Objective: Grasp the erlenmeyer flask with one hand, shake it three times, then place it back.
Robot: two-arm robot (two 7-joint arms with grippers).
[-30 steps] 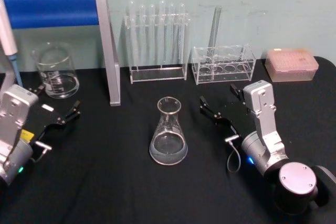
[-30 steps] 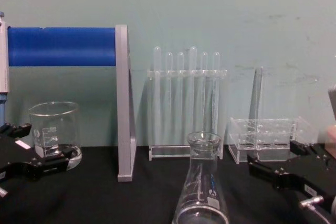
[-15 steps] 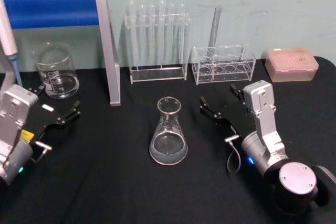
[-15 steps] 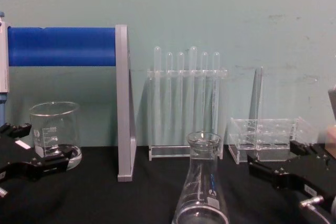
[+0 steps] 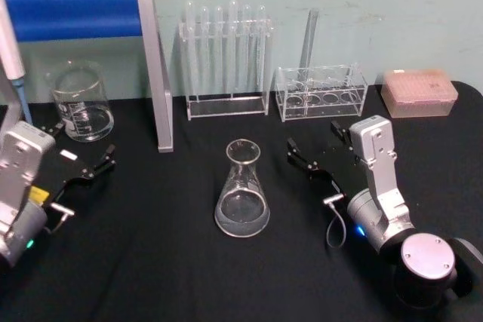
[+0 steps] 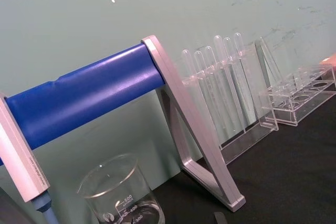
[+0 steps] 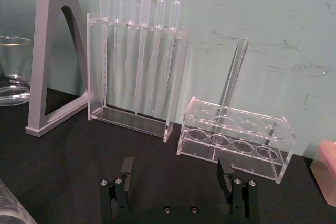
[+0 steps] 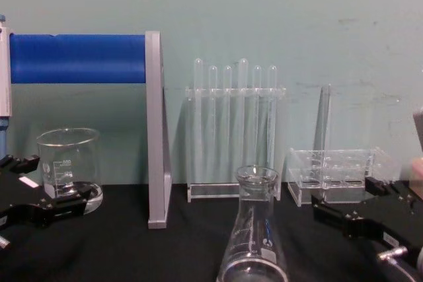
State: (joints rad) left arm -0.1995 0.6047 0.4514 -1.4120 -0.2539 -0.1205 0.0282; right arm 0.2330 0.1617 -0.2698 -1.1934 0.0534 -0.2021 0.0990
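The erlenmeyer flask (image 5: 242, 190) stands upright at the centre of the head view, ungrasped; the right gripper (image 5: 318, 153) rests to its right, fingers spread wide and empty; the left gripper (image 5: 81, 162), at the left edge, is likewise open and holds nothing; the neck should be approached level and clamped below the rim; the flask's base is cut off in the chest view.

Glass beaker (image 5: 79, 101), blue-barred stand (image 5: 90, 16), tube racks (image 5: 226, 58), pink box (image 5: 419, 92).

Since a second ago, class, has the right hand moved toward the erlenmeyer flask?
No. The right hand sits at the same gap from the erlenmeyer flask, in front of the low tube rack, its fingers open as before.
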